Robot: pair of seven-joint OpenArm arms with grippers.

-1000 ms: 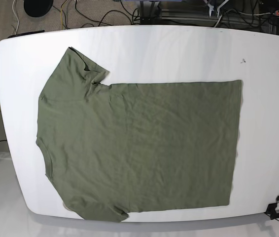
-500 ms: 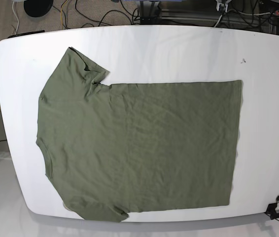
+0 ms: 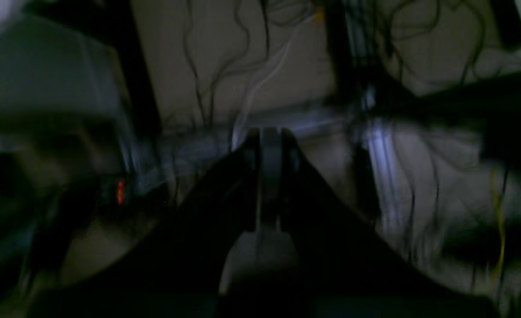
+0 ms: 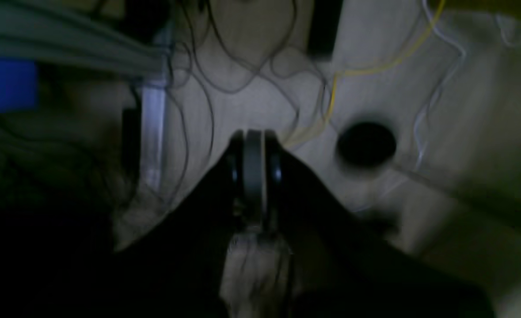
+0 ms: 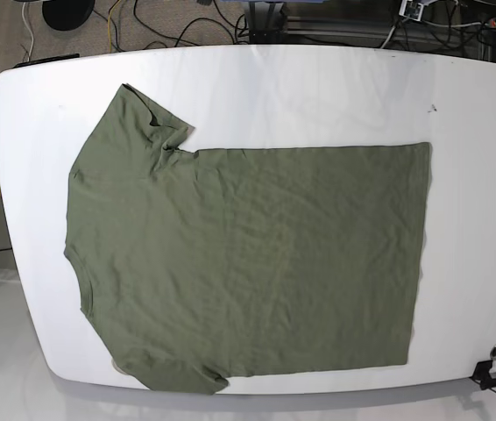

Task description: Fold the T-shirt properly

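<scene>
Base view shows me the T-shirt point(image 5: 257, 246) spread almost flat on the white table point(image 5: 471, 219), its collar point(image 5: 85, 285) towards nine o'clock, its hem point(image 5: 419, 254) towards three. From where I stand, the left gripper point(image 3: 269, 134) and the right gripper point(image 4: 255, 134) are both away from the cloth, each with its jaws closed together and nothing visible between them. No fold is made, so I take the step in hand to be coming in for the first one. I'd want both jaws opened before they reach the fabric, then lowered to the long edge facing twelve o'clock, one near the hem and one by the upper sleeve point(image 5: 134, 132), which sticks out at about ten. Pinch both layers, lift only a little, and carry the edge evenly towards six, keeping it taut between the two hands. The upper sleeve's rumpled opening deserves smoothing first, or it could fold in crooked. The lower sleeve point(image 5: 182, 379), around seven o'clock, lies right at the table's rim, so a hard pull that way might drag it over.
</scene>
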